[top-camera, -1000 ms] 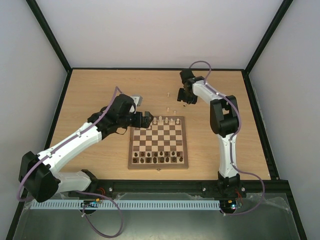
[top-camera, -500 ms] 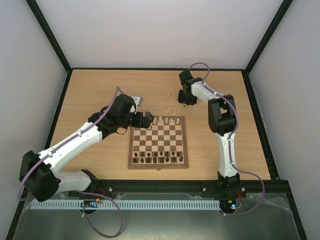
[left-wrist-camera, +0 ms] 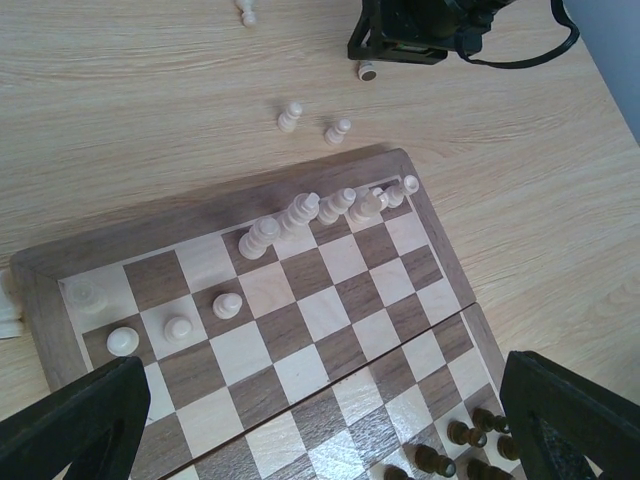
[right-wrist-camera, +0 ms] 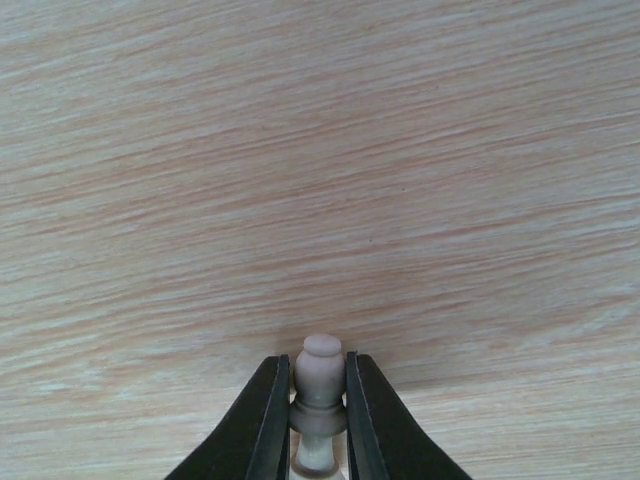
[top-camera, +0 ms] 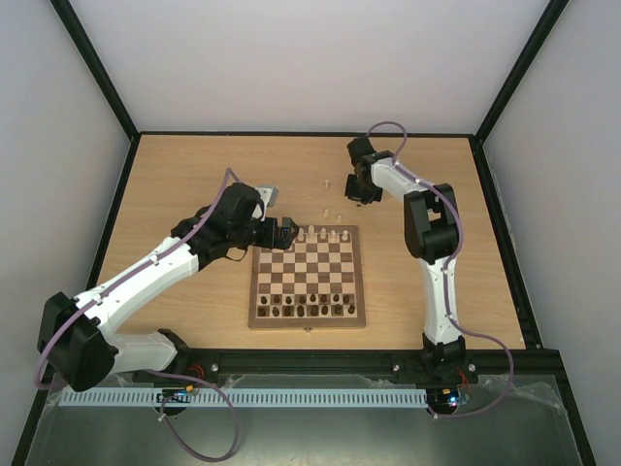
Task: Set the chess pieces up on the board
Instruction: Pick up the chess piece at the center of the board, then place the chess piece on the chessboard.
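Narrowed right pincer [right-wrist-camera: 318,372] now clenches a pale bishop [right-wrist-camera: 320,388] on the wood tabletop [right-wrist-camera: 300,150]; left pincer [top-camera: 288,231] gapes over the board [top-camera: 291,322].

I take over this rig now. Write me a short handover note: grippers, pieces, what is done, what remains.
Left gripper: open, empty, at the board's far-left corner.
Right gripper: shut on a pale bishop at the table beyond the board.
Done: some pale pieces stand on the far ranks, dark pieces on the near side.
To do: place the held bishop and at least three loose pale pieces.
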`<action>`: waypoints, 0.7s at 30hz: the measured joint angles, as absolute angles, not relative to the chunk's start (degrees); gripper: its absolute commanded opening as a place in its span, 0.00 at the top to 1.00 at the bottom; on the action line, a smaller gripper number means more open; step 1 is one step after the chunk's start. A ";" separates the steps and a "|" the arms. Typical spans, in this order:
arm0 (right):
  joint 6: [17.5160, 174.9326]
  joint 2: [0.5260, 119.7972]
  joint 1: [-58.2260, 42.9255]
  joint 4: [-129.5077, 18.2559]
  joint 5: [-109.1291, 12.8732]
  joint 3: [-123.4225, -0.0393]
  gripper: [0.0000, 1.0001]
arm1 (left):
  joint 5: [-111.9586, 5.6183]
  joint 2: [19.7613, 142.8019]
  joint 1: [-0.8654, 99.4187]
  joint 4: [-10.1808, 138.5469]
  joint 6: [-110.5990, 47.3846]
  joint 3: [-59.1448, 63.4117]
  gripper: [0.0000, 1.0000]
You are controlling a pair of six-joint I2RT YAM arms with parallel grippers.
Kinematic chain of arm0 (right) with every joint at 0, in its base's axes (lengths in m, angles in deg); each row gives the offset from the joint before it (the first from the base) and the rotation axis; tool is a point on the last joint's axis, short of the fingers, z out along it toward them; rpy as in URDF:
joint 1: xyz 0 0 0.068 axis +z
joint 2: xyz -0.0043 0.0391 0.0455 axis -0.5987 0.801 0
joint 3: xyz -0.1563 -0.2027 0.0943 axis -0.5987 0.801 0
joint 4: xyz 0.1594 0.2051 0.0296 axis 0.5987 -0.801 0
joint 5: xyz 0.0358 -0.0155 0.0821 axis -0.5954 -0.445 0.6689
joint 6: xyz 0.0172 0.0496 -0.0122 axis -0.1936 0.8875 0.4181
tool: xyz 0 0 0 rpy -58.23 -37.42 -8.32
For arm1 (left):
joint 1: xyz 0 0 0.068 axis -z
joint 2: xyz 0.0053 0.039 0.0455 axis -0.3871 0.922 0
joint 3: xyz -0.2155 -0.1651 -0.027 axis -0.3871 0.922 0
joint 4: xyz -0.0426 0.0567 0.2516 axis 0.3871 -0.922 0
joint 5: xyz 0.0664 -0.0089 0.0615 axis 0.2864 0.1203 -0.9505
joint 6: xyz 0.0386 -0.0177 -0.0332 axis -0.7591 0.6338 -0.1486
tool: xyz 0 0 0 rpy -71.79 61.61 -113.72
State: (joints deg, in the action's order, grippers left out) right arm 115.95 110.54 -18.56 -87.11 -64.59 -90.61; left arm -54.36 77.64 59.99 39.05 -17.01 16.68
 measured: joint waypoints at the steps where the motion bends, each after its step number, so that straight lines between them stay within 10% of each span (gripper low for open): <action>1: 115.95 110.34 -18.56 -86.80 -64.48 -90.34 0.92 | -54.25 77.64 59.99 39.07 -16.99 16.68 0.01; 21: 126.12 72.20 -18.23 -57.66 -33.07 -58.00 0.92 | -49.86 70.32 60.80 49.44 -11.48 24.94 0.01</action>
State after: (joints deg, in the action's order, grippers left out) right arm 126.12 72.20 -18.23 -57.66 -33.07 -58.00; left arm -49.86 70.32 60.80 49.44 -11.48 24.94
